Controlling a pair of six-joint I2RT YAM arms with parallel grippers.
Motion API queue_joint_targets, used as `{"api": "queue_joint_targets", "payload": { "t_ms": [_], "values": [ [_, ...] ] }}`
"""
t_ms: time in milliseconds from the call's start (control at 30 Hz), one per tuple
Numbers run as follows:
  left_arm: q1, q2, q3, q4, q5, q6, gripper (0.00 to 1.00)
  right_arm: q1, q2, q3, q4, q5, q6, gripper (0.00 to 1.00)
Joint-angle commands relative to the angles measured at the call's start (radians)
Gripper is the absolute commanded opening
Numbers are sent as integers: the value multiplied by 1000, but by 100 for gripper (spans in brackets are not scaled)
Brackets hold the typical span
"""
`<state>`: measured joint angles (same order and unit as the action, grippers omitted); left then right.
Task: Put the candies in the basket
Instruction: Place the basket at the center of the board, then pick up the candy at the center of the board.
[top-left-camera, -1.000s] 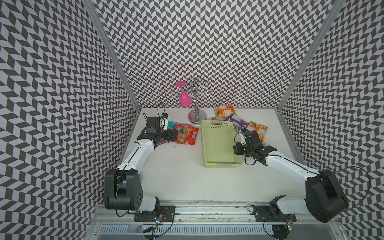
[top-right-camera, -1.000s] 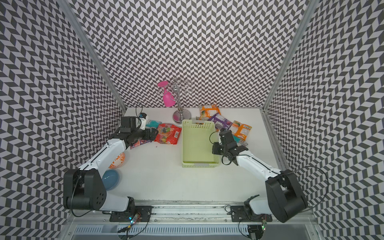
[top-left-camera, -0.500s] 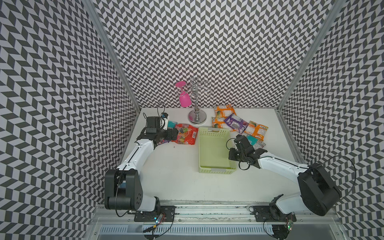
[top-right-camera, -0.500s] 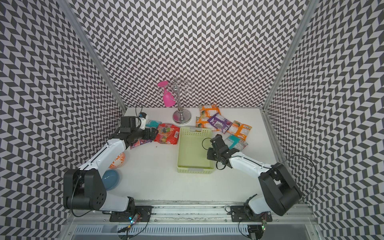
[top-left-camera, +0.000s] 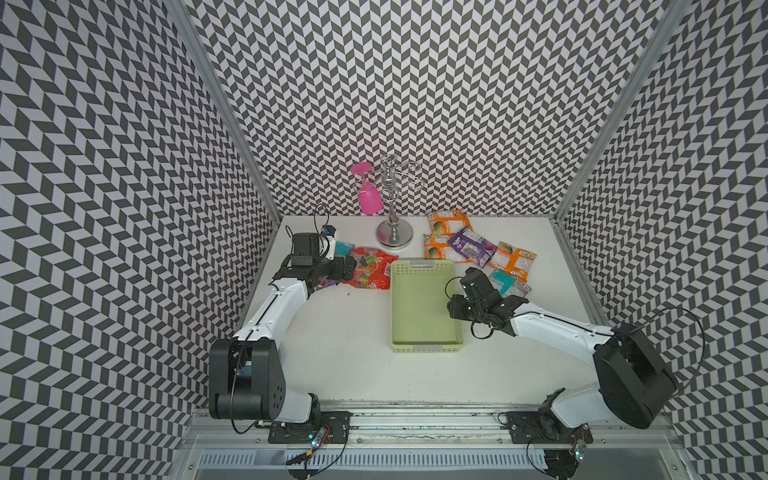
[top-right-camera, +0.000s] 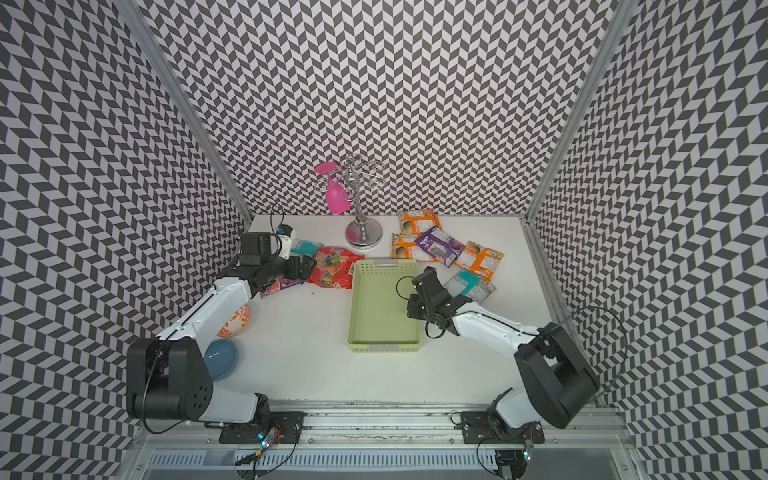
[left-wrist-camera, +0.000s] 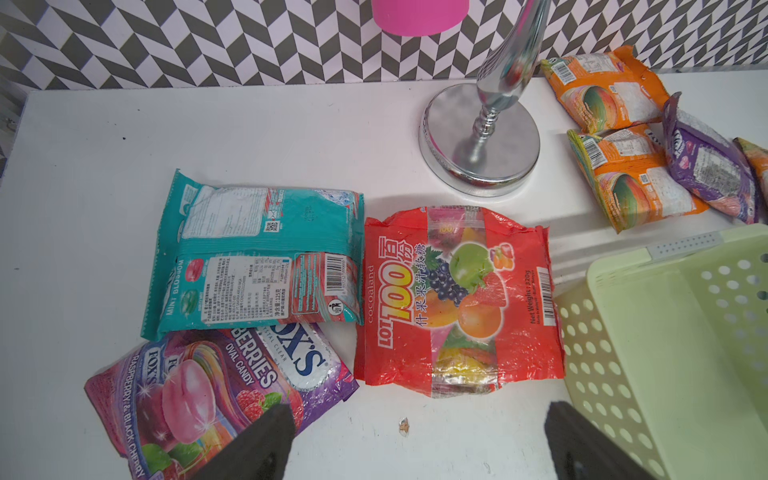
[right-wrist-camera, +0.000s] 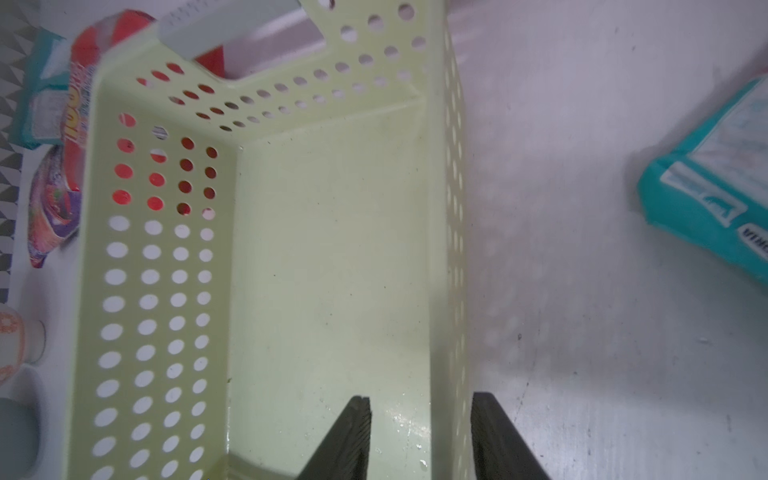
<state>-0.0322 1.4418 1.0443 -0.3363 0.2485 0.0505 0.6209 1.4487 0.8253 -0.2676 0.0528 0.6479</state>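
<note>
The pale yellow-green basket (top-left-camera: 426, 347) (top-right-camera: 384, 345) lies empty mid-table. My right gripper (top-left-camera: 453, 309) (right-wrist-camera: 419, 405) stands open astride its right wall (right-wrist-camera: 451, 249), one finger inside, one outside, neither pressing it. Right of the basket lie a teal packet (top-left-camera: 507, 284), three orange packets (top-left-camera: 446, 222) and a purple one (top-left-camera: 471, 247). Left of it lie the red fruit-printed bag (left-wrist-camera: 457, 299), a teal packet (left-wrist-camera: 257, 249) and a pink-purple packet (left-wrist-camera: 199, 395). My left gripper (top-left-camera: 351, 270) (left-wrist-camera: 419, 415) hovers open just short of the red bag, holding nothing.
A silver stand (top-left-camera: 394, 237) with a pink glass (top-left-camera: 370, 199) hanging from it stands at the back, between the two candy groups. An orange-patterned plate (top-right-camera: 237, 324) and a blue bowl (top-right-camera: 222, 357) sit by the left arm. Patterned walls close in three sides.
The basket slid left and toward the front with my right gripper shut on its right wall; the jaws have now parted off that wall. The left arm has not moved.
</note>
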Motion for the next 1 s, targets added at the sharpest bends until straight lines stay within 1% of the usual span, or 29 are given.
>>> {"api": "queue_joint_targets", "payload": {
  "t_ms": [0,33,100,167,333,433,500,600,700,833,900,967],
  "values": [
    [7,1,-11,23,6,-1,99,1,-71,48,-13,54,-15,46],
    [8,0,-12,24,4,-1,99,0,-85,57,-28,54,-15,46],
    [9,1,-16,28,2,-2,99,-3,-111,63,-39,146,-40,55],
    [9,-3,-27,34,4,-3,99,-15,-141,58,-41,176,-53,60],
    [21,-54,-111,99,18,-14,98,-54,-218,32,-27,203,-109,70],
    [25,-57,-130,118,22,-18,98,-82,-269,9,-3,231,-147,76],
    [26,-50,-131,128,21,-28,98,-108,-306,-6,11,233,-175,79],
    [26,-20,-119,142,22,-47,97,-144,-358,-29,34,239,-218,91],
    [26,18,-78,115,19,-55,96,-180,-404,-41,39,249,-257,99],
    [28,14,-79,121,-4,-66,96,-224,-445,-72,60,245,-275,99],
    [29,5,-94,131,-2,-62,96,-243,-443,-81,64,250,-270,99],
    [32,-5,-95,125,-6,-53,96,-273,-425,-78,62,228,-271,99]
  ]
}}
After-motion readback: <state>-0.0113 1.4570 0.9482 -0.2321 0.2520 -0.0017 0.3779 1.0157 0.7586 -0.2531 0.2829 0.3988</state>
